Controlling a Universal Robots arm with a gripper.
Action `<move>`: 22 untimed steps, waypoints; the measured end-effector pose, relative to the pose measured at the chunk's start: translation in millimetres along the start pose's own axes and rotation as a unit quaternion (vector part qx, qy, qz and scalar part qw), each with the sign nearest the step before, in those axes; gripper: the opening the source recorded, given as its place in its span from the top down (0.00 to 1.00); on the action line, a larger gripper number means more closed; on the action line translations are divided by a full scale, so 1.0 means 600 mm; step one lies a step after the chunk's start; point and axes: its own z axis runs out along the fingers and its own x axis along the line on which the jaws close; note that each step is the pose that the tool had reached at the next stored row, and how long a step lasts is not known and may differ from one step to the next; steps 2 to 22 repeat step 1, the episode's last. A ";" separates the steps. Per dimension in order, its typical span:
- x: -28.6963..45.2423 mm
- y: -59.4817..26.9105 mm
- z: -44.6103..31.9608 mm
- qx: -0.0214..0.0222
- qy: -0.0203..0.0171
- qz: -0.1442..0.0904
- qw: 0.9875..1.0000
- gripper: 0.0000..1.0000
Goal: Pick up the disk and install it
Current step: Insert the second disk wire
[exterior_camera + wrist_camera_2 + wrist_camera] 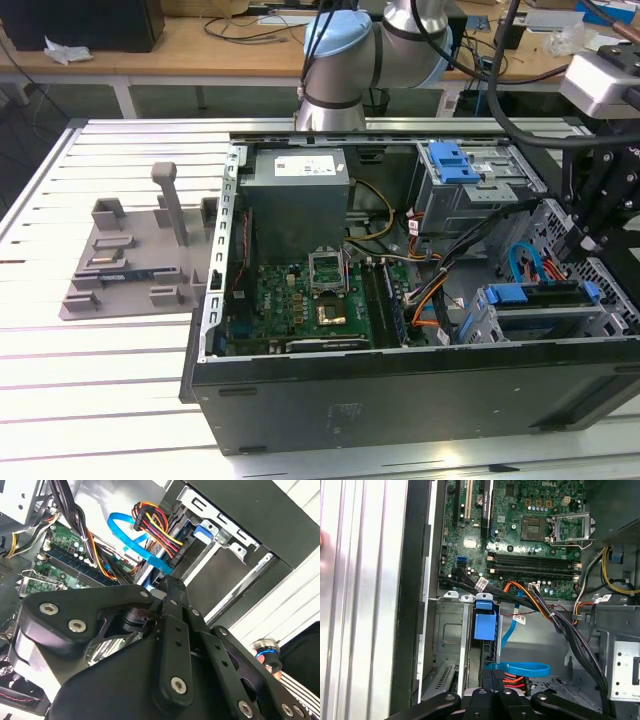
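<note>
A: Hanging over the computer case is the gripper, on the exterior view's right.
B: Open or squeezing?
A: Can't tell, tbh. It's dark and bunched up in both wrist views.
B: OK. Where's the disk?
A: Just under the gripper. It sits in the metal slot in the case corner, w/ its blue frame on top.
B: What's close by?
A: A blue flat cable and colored wires. Then the green board, the grey box, and a grey holder out on the table.
</note>
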 end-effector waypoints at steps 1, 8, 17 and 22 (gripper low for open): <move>0.000 0.000 0.000 0.000 0.000 0.000 1.000 0.89; 0.000 0.000 0.000 0.000 0.000 0.000 1.000 0.89; 0.000 0.000 0.000 0.000 0.000 0.000 1.000 0.89; 0.000 0.000 0.000 0.000 0.000 0.000 1.000 0.89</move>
